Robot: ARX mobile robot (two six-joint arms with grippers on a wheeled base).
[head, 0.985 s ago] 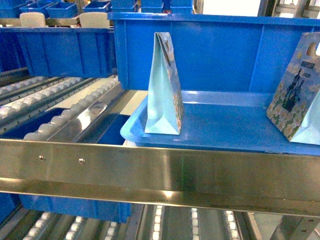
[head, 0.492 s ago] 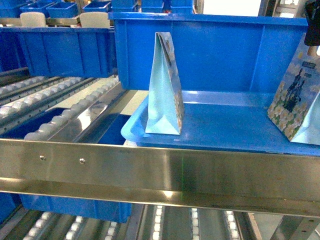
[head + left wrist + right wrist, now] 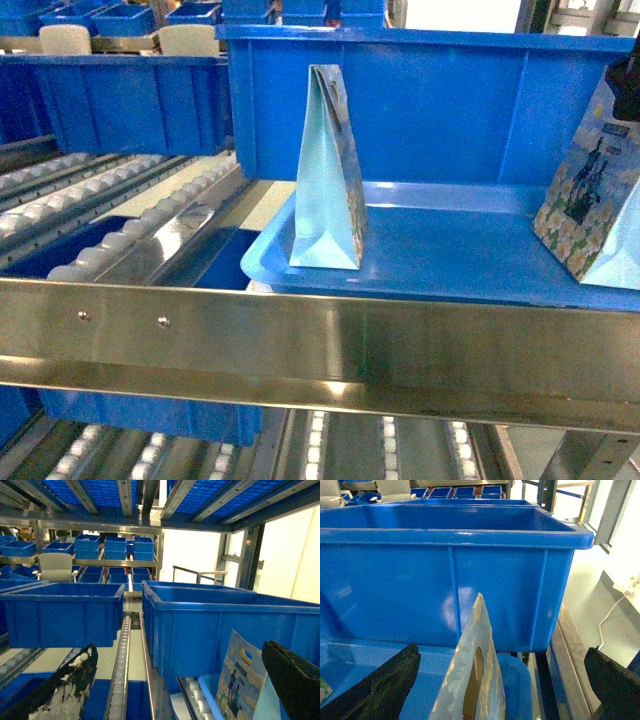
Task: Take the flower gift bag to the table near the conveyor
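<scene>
At the far right of the tray, the right gripper (image 3: 500, 652) stands spread wide astride the flower gift bag (image 3: 472, 680), not gripping it.
Its 2 dark fingers (image 3: 380, 687) flank the bag's top edge and oval handle without touching. The bag stands upright at the right end of the blue tray (image 3: 450, 250), near a large blue bin (image 3: 430, 110), on the steel conveyor (image 3: 320, 350). A second paper bag (image 3: 327, 175) stands left of it. The left gripper (image 3: 177, 655) hangs open, holding nothing.
</scene>
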